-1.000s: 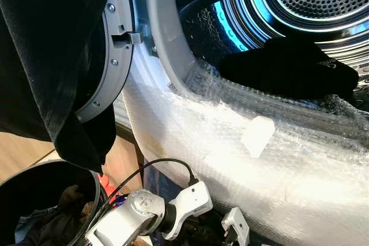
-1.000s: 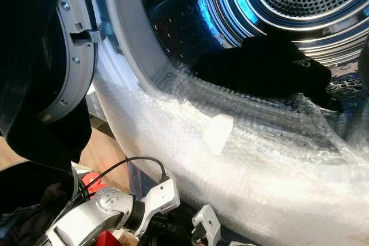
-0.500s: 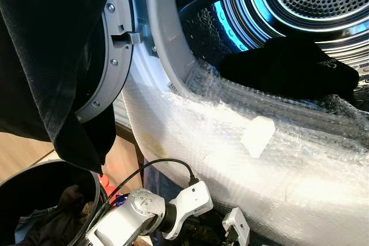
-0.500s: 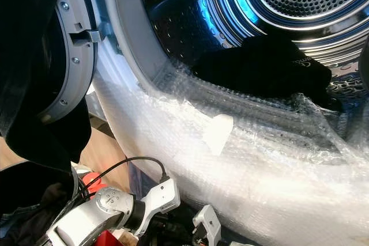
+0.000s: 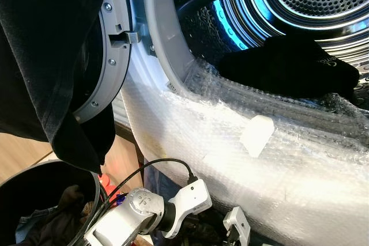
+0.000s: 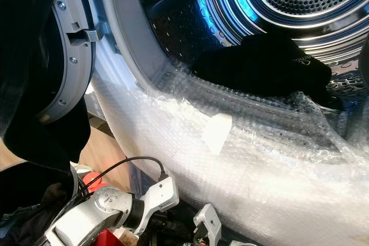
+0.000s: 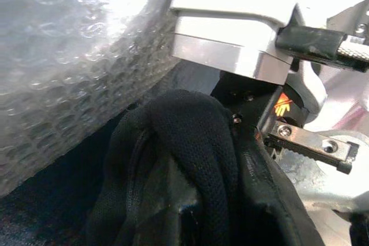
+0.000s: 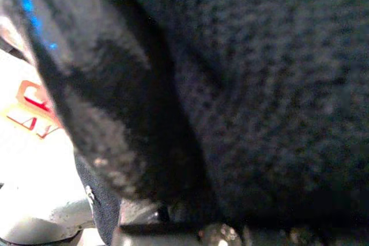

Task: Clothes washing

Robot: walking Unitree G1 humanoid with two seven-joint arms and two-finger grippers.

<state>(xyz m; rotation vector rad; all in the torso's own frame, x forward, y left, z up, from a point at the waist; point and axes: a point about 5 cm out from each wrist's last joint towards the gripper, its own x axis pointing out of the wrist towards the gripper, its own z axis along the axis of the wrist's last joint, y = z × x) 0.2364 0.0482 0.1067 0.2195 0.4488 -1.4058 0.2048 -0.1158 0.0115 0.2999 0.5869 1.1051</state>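
Bubble-wrapped washing machine (image 5: 277,159) stands open; one black garment (image 5: 288,67) is loaded, more wait in the basket (image 5: 34,200). Jaw states: left closed on black cloth, right cannot tell.

The black garment (image 5: 288,67) in the drum bears small pale lettering, too tiny to read.
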